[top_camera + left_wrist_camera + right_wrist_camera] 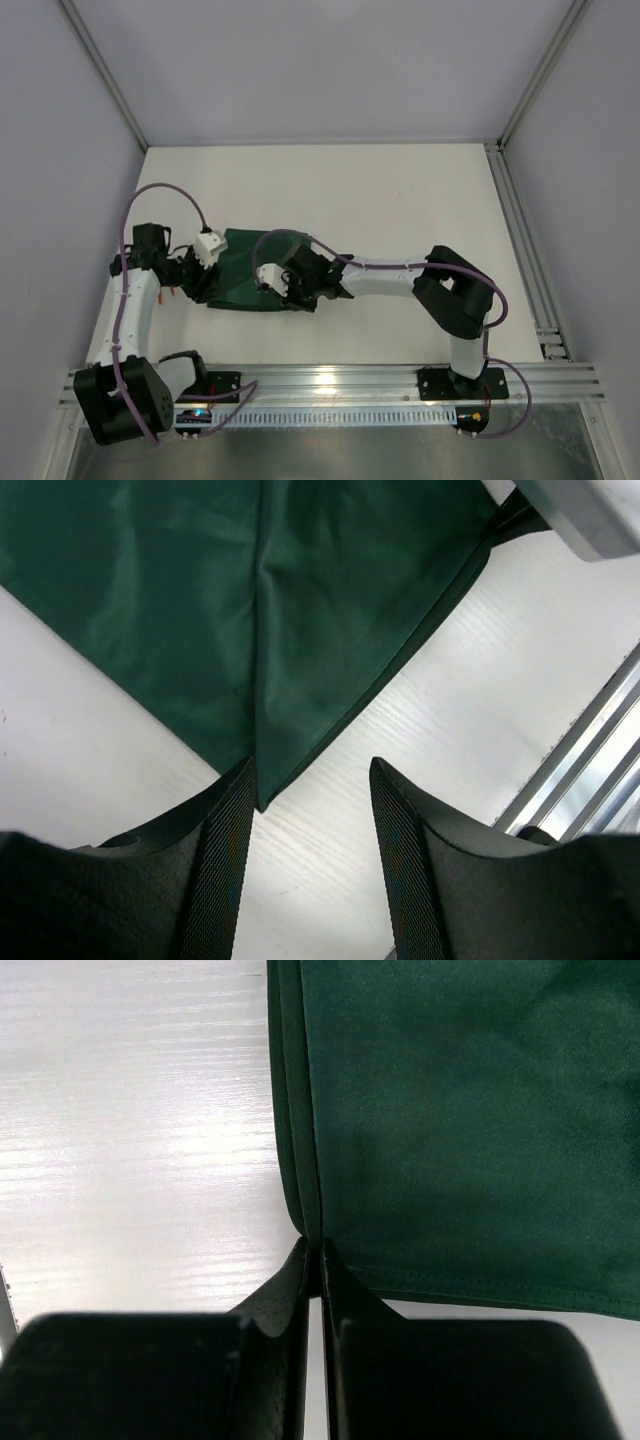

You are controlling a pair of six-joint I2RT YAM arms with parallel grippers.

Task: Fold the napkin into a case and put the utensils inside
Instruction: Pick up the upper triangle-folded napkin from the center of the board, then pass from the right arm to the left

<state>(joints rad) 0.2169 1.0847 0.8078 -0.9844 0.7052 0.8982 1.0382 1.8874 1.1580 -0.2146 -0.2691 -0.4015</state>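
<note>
Right hand (320, 1252) tight on napkin (470, 1110) fold; left hand (312, 780) open above its corner.

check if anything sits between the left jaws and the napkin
Nothing visible does. The napkin has a corner lying below the open jaws of the left gripper.

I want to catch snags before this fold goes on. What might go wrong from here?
1. The right tool is shut on only the very corner of the napkin, where stacked edges meet. A pull might slip off or lift one layer alone.
2. The left tool stands open, with the cloth's tip below it but ungripped, so that end may drag and undo the fold.
</note>
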